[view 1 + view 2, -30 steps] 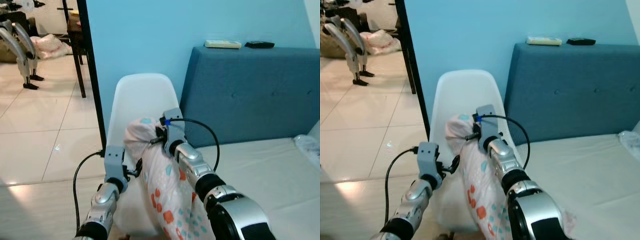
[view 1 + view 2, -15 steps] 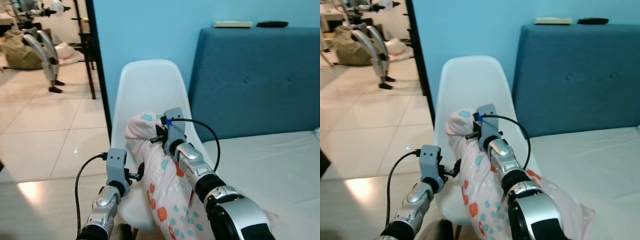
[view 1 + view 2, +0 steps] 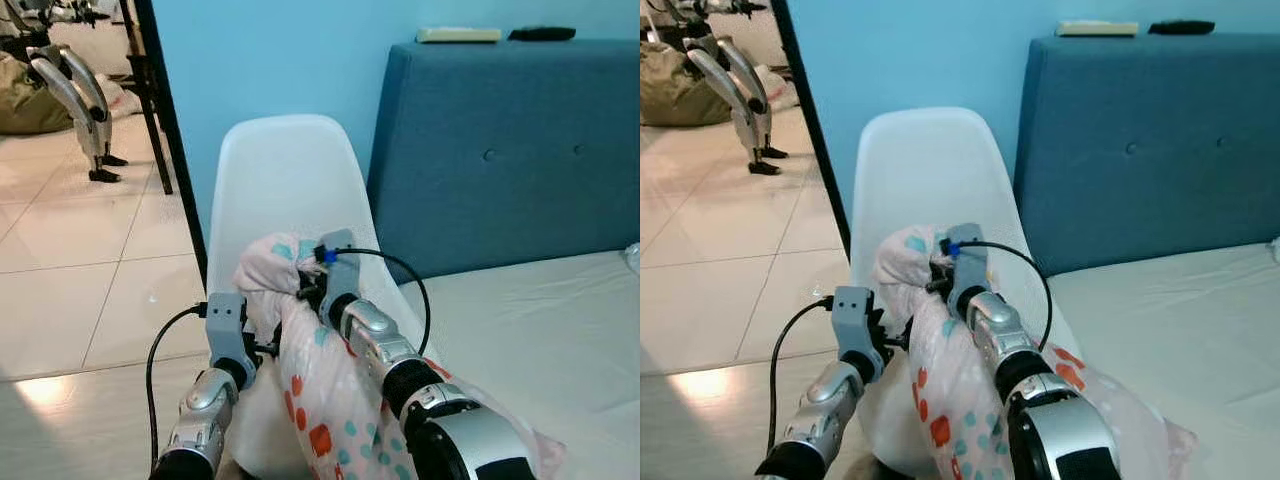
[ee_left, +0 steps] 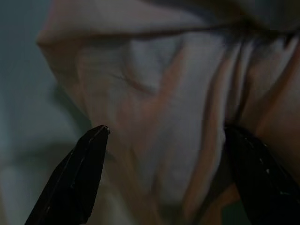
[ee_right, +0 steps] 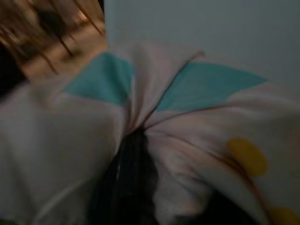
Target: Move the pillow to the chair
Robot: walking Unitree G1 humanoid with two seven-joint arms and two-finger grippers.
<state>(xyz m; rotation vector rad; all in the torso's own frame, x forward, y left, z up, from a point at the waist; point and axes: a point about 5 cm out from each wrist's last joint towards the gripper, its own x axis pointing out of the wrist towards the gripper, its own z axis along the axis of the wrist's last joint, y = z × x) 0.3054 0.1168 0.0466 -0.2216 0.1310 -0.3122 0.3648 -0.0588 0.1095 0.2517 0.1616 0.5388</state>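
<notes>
A light blue wall [image 3: 290, 60] closes the far side of the scene, with a tiled floor [image 3: 70, 260] opening to the left beyond a dark door frame [image 3: 170, 150]. To the right stands a bed with a pale mattress [image 3: 540, 340] and a blue upholstered headboard [image 3: 500, 150]; two remote controls lie on the headboard's top edge, a white one [image 3: 458, 35] and a black one [image 3: 541, 33] just beside it to the right. A white moulded chair [image 3: 285, 190] stands between the door frame and the bed, its back against the wall. The pillow [image 3: 340, 400], pale pink with teal, red and yellow spots, is held up in front of the chair, its far end bunched over the seat and its near end trailing toward the mattress edge at the right. The right end effector [image 3: 940, 275] is clenched on the gathered fabric at the pillow's far end; the right wrist view shows dark fingers [image 5: 129, 187] buried in the pinched cloth. The left end effector [image 4: 164, 136] sits at the pillow's left side, lower and nearer, its fingers spread with a fold of cloth between them; whether they press the cloth cannot be told. On the far left floor stand the silver legs of another robot [image 3: 75, 100], with a dark sack [image 3: 25, 100] behind them.
</notes>
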